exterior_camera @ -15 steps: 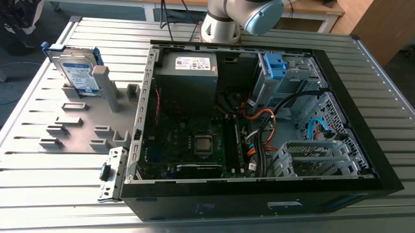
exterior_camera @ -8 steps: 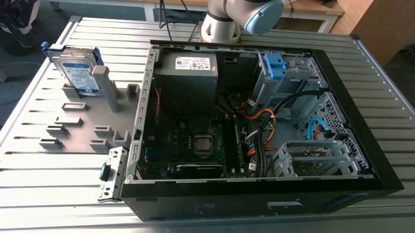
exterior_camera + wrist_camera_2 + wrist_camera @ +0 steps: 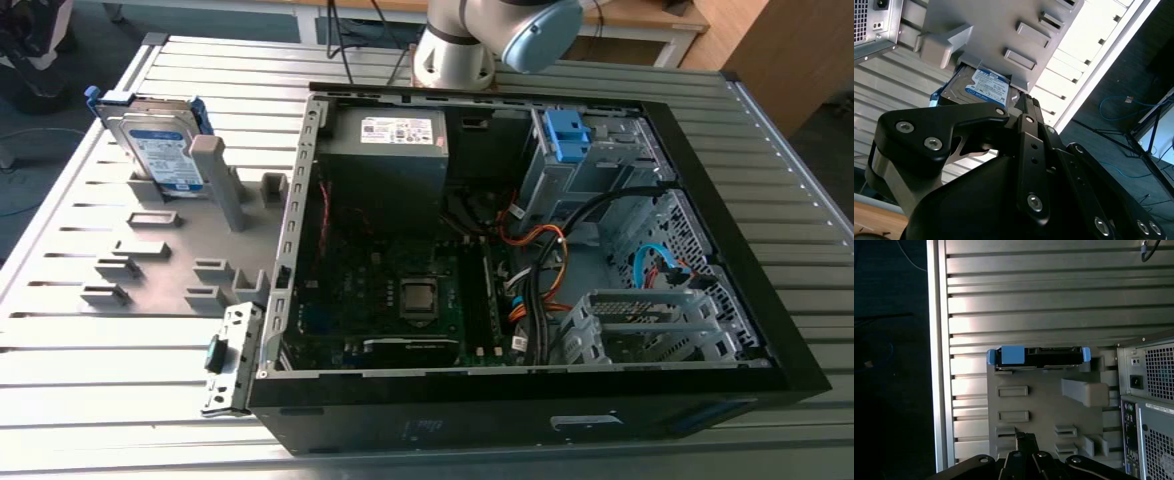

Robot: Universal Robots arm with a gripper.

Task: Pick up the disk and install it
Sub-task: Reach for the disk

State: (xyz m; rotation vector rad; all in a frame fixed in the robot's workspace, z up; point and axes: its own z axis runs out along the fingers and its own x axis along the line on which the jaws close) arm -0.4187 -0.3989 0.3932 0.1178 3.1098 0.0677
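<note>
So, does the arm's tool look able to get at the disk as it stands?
Probably yes. The disk stands upright in the grey holder, outside the computer case, its upper edge bare. In the first wrist view the tool faces it with nothing in between.

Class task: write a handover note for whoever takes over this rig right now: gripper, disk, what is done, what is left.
The gripper is apart from the disk, pointed at the grey fixture plate.
The disk stands on edge in that plate, to the exterior view's left of the open computer case.
Done: nothing; the disk is not yet picked up.
Left: pick-up and install.
</note>
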